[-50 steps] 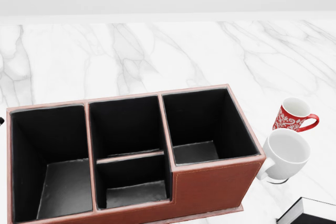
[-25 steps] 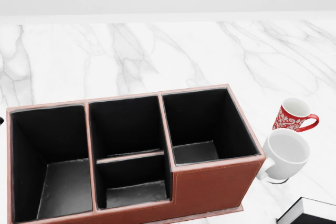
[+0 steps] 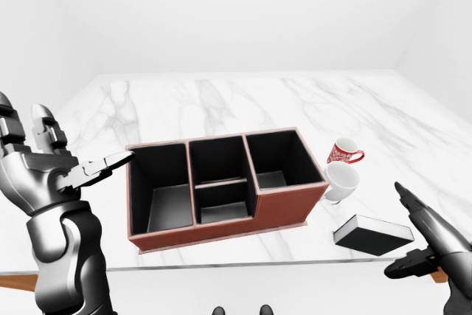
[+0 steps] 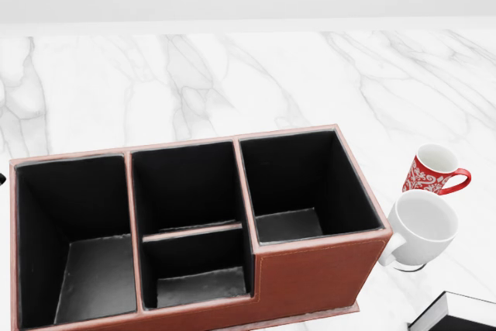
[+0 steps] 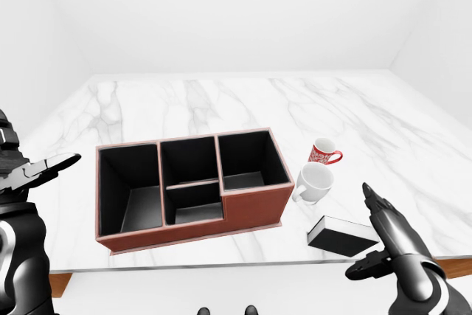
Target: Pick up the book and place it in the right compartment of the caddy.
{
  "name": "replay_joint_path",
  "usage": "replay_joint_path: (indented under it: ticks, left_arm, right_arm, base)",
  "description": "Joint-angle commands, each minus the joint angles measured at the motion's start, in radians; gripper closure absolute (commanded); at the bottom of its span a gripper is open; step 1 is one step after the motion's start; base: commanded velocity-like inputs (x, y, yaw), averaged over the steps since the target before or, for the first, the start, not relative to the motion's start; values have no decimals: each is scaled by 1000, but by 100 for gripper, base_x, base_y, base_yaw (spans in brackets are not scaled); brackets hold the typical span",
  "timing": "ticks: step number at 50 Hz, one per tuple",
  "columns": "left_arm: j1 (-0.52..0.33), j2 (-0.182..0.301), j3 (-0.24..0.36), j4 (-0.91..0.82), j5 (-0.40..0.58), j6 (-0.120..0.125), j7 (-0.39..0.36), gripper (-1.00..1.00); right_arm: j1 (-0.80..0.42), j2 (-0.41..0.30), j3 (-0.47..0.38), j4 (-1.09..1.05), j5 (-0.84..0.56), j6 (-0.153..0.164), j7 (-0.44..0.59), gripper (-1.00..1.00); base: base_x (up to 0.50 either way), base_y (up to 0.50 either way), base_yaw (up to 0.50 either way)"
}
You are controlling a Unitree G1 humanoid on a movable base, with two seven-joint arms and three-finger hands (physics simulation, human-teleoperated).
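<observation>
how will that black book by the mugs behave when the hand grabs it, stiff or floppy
Probably stiff: the book shows as a closed slab with crisp edges, lying flat on the marble counter. It should slide rather than roll or tip if nudged. Lying so low, it may be awkward to get fingers under; the right hand is open beside it, and the white mug sits near.

One caddy (image 3: 221, 182), four compartments; two mugs: red (image 3: 344, 152), white (image 3: 341, 181); one book (image 3: 372, 234); two hands: left (image 3: 44, 175), right (image 3: 424, 241).
</observation>
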Motion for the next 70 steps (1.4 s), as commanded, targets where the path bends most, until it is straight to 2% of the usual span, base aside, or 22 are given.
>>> replay_joint_path:
  ticks: [1, 16, 26, 33, 52, 53, 54, 55, 70]
  left_arm:
    - [0, 0, 0, 4, 0, 0, -2, -100]
    - [-2, -1, -5, 9, 4, 0, -1, -100]
    - [1, -4, -8, 1, 6, 0, -1, -100]
    - [2, -5, -7, 5, 7, 0, -3, -100]
    - [3, -6, -9, 8, 10, 0, -4, -100]
    - [4, -7, -9, 6, 10, 0, -3, -100]
    - [4, -7, -9, 6, 10, 0, -3, -100]
    - [5, -7, -9, 5, 10, 0, -3, -100]
    - [2, -7, -10, -1, 11, 0, -1, -100]
  right_arm:
    - [-31, -33, 41, 41, -17, 0, 0, -100]
    - [-65, -76, 72, 109, -8, 0, 0, -100]
    - [-53, -77, 83, 170, 20, 0, 0, -100]
    - [-46, -70, 122, 246, 35, 0, 0, -100]
    - [-39, -88, 131, 302, 59, 0, 0, -100]
    - [-39, -88, 130, 304, 60, 0, 0, -39]
    - [-39, -88, 130, 302, 61, 0, 0, 44]
    - [-35, -87, 129, 297, 61, 0, 0, 100]
    - [-27, -78, 132, 282, 56, 0, 0, 100]
  base:
    - [0, 0, 0]
    - [0, 0, 0]
    - [0, 0, 0]
    - [0, 0, 0]
    - [0, 0, 0]
    - [0, 0, 0]
    - [0, 0, 0]
    - [0, 0, 0]
    - [0, 0, 0]
